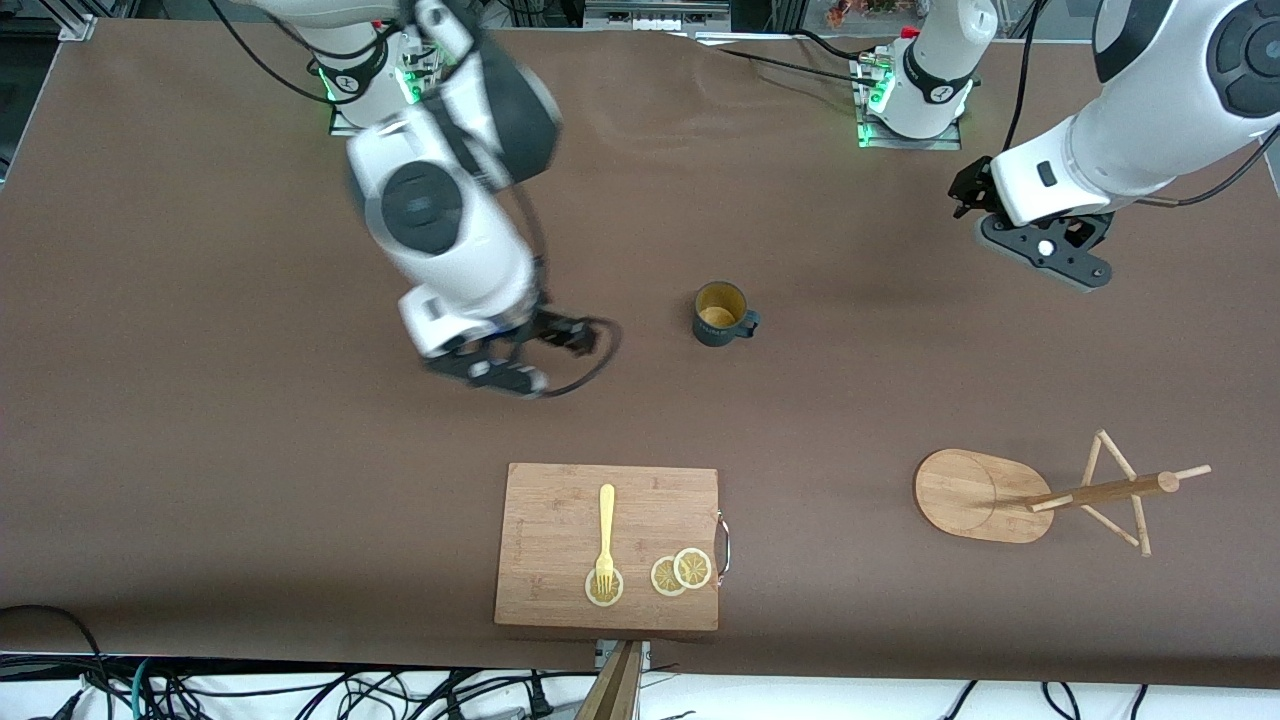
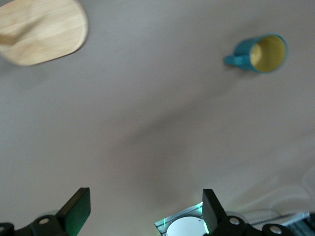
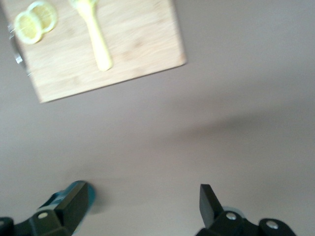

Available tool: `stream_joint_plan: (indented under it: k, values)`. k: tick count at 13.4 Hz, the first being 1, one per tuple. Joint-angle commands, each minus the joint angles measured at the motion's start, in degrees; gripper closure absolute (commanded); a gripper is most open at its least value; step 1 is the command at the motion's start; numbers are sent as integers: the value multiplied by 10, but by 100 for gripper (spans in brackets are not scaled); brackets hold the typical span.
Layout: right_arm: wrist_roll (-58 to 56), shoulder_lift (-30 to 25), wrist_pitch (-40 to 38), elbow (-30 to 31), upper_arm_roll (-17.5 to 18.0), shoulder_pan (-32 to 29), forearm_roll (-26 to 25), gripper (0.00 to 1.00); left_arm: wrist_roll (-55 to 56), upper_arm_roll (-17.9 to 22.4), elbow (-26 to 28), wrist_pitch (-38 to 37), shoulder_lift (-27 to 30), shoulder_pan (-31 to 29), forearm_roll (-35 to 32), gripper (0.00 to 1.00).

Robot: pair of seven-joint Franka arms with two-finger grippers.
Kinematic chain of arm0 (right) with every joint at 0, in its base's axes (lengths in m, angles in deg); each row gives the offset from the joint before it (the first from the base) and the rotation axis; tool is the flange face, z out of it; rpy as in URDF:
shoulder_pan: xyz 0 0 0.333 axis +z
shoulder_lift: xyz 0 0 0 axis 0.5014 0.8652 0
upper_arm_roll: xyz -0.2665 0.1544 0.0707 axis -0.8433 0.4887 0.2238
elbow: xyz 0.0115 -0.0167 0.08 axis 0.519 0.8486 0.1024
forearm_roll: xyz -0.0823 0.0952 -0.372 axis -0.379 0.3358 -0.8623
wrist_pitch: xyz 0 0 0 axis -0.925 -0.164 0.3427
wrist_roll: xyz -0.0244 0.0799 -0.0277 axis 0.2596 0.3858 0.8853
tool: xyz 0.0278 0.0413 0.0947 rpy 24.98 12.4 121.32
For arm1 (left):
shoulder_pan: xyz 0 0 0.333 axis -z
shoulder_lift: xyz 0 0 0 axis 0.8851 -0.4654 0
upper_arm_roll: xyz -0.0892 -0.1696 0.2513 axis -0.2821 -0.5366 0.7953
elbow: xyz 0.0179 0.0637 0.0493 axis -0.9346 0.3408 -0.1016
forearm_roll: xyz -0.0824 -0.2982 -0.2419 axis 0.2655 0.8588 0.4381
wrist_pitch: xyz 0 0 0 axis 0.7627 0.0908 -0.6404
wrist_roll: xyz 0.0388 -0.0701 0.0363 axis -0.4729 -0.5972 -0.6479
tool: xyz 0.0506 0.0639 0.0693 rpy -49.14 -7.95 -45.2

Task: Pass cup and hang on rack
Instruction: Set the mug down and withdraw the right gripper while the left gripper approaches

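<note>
Handover step, midway by the look of it: cup standing upright on the counter, mid-span between the two arms, held by nothing. Handle pointing toward the left arm's end.

Right gripper up beside the cup on the right arm's side, apart from it, fingers spread wide and empty. Right wrist view shows bare counter between them, with the cutting board, fork and lemon slices farther off. Motion blur on that arm.

Left gripper up over the counter toward the left arm's end, farther from the front camera than the cup and well apart from it. Fingers spread, nothing between them. Left wrist view already has both cup and rack base in frame.

Rack nearer the front camera than the cup, toward the left arm's end, well apart from it. In the front view the post appears to splay outward from the oval base; most likely just perspective from the high camera, cannot confirm. No cup on any peg.

Next, as a judgement: left arm to come down over the cup, fingers straddling rim or wall, leaving the handle free. Small handle loop, thin pegs: will need handle opening lined up with a peg before release. Risk: a pinch off-centre tipping the cup, or a bump toppling the rack.
</note>
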Motion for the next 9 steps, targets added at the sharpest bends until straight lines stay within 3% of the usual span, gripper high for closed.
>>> stream_joint_plan:
  k: [1,4,8,9]
  values:
    - [-90,-44,-48,16,9,-72,27,0,-103,2,-2,-2,-29,-1,45,0]
    - [-199,-106,-106,47,-45,-95,26,0,-205,-3,0,35,-66,0,86,0]
    - [-317,-269,-118,212,-133,-95,7,0,-298,-9,16,89,-91,-3,99,0]
    - [-330,-303,-111,247,-140,-95,-26,0,-330,-9,24,102,-98,-4,123,0]
